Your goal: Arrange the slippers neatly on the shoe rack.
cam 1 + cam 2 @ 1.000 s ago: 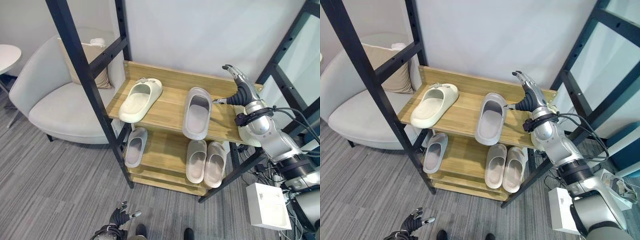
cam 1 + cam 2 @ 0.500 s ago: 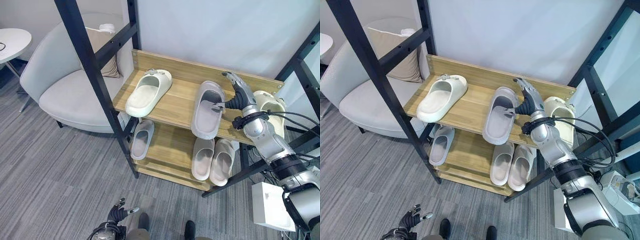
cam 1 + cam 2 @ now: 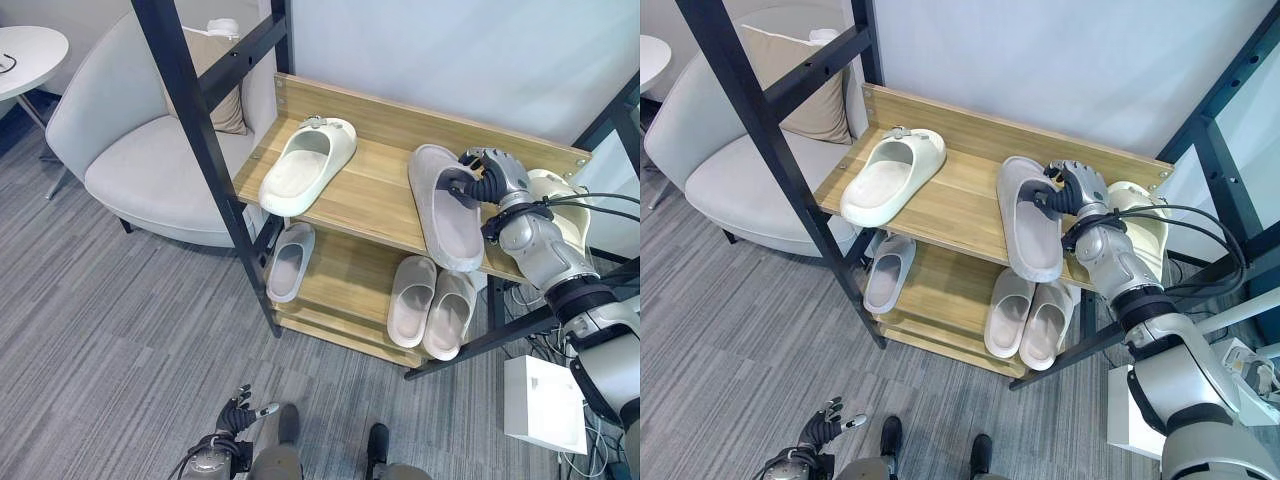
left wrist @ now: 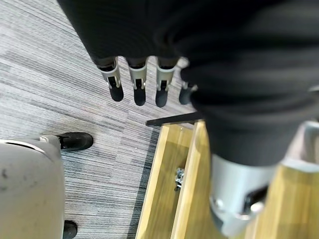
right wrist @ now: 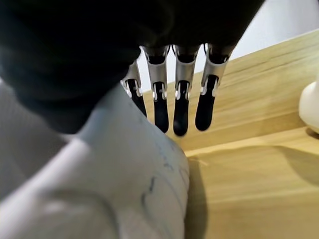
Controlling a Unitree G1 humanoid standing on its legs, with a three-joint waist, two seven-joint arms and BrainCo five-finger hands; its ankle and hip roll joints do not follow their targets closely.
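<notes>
The right hand (image 3: 484, 178) has its fingers curled over the far end of the grey slipper (image 3: 447, 208), which lies slanted on the right of the shoe rack (image 3: 375, 190)'s top shelf. The step looks like squaring this slipper. Next it likely needs turning straight beside the cream slipper (image 3: 307, 166). The left hand (image 4: 142, 82) hangs relaxed above the floor.

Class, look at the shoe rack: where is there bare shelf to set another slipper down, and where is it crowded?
Top shelf: bare wood between the cream slipper and the grey slipper in the right hand. Lower shelf: free between the single grey slipper and the pair. The right end is crowded.
</notes>
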